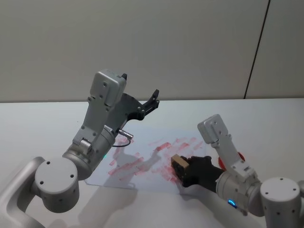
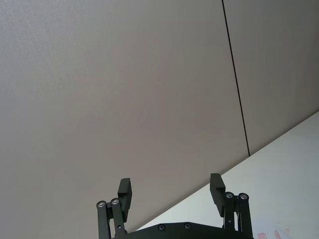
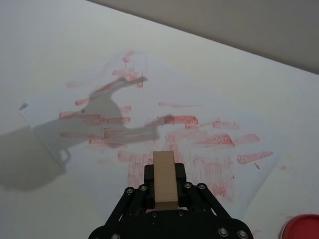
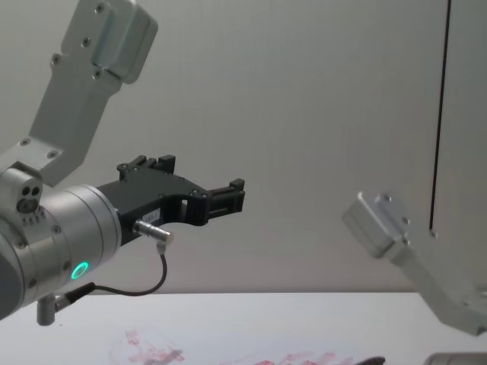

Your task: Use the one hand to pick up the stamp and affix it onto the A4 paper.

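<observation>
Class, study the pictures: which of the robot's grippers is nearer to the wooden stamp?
Right. The right gripper is shut on the stamp, over the A4 paper. The left gripper is open, raised high off to the stamp's left, touching nothing.

The black link-fingered left gripper (image 2: 170,180) holds its two fingers (image 2: 124,191) spread well apart; behind it, a plain grey-beige wall (image 2: 99,89) with a thin dark vertical seam (image 2: 235,79); a white tabletop (image 2: 284,164) meets the wall; faint pink ink smudges (image 2: 279,232) lie beside the gripper's linkage.
</observation>
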### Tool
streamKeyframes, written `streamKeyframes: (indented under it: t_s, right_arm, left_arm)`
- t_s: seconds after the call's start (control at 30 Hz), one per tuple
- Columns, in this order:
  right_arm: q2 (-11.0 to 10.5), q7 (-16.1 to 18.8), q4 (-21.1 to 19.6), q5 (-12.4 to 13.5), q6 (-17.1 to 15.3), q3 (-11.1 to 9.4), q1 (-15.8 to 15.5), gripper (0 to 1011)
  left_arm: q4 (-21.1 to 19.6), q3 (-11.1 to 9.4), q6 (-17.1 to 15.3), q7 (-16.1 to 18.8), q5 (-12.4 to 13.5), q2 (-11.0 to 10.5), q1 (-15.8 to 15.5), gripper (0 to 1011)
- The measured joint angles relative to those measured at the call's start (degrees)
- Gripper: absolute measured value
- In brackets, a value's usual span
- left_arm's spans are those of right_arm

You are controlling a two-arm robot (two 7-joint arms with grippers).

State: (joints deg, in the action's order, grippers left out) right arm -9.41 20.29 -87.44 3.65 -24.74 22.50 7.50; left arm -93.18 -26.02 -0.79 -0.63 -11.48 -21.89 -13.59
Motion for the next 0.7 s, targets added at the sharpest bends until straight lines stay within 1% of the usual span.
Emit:
streamKeyframes:
  t_s: [0.23, 0.47, 0.7]
  right_arm:
    - [0.33, -1.34, 0.71, 0.2, -2.15, 0.28, -0.24, 219]
    - [0.57, -2.13, 0.99, 0.48, -2.86, 0.37, -0.29, 219]
    - [0.8, -3.08, 1.22, 1.47, -2.74, 0.25, -0.26, 219]
  left_arm:
    - [0.0, 0.0, 0.0, 0.0, 0.0, 0.0, 0.0, 1001]
    - [0.0, 0.0, 0.0, 0.0, 0.0, 0.0, 0.0, 1001]
    - [0.0, 0.0, 0.0, 0.0, 0.0, 0.0, 0.0, 1001]
